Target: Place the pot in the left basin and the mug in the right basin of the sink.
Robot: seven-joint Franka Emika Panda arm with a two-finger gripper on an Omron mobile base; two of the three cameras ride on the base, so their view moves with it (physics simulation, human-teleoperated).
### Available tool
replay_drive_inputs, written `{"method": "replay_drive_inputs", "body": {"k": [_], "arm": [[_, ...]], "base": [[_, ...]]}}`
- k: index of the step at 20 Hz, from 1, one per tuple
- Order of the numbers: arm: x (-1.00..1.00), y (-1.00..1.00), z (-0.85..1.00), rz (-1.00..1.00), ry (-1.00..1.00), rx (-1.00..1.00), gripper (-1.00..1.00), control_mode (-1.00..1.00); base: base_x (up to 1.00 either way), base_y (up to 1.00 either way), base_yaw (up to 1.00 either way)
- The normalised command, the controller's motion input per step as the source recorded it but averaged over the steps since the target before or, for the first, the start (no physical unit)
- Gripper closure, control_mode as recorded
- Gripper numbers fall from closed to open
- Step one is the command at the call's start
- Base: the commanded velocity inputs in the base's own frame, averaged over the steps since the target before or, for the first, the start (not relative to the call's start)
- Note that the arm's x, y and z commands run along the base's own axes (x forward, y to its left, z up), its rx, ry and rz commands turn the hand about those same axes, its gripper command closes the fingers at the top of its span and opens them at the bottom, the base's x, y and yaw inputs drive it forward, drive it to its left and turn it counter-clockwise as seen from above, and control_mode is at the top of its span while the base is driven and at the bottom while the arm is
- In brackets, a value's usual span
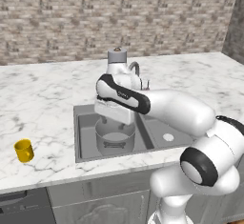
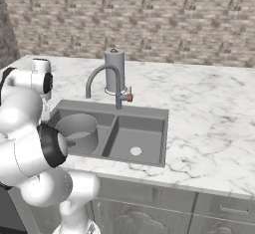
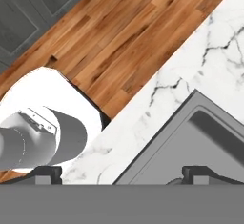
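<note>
The grey metal pot [image 1: 114,141] stands upright in the left basin [image 1: 86,132] of the sink [image 1: 77,137]; from the right base view the pot [image 2: 77,131] fills much of that basin. The right basin [image 2: 142,131] holds just its pale drain [image 2: 135,151]. On the counter far left of the sink stands the yellow mug [image 1: 24,150], upright and apart from everything. My white hand [image 1: 114,112] hangs just above the pot. My gripper [image 3: 122,173] is open with nothing between its fingertips, and it looks down on the sink's front corner [image 3: 190,132].
A curved faucet [image 2: 99,76] and a tall paper-towel roll [image 2: 113,68] stand behind the sink. Marble counter [image 1: 43,104] stretches to both sides, with a brick wall behind. Past the counter's front edge lie wood floor [image 3: 124,32] and grey cabinet fronts [image 3: 28,8].
</note>
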Motion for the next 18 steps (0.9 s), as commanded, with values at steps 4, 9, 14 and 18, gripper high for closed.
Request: {"method": "replay_drive_inputs", "body": {"k": [4,9,14,18], "arm": [[-0.09,0.23,0.0,0.03,-0.09,0.0,-1.0,-1.0],[-0.04,0.25,0.0,0.04,-0.1,0.0,-1.0,-1.0],[0.0,0.3,0.01,0.06,-0.07,0.0,-1.0,-1.0],[0.0,0.32,0.02,0.07,-0.02,0.0,-1.0,-1.0]], "base": [[0.0,0.0,0.0],[0.0,0.0,0.0],[0.0,0.0,0.0],[0.0,0.0,0.0]]}}
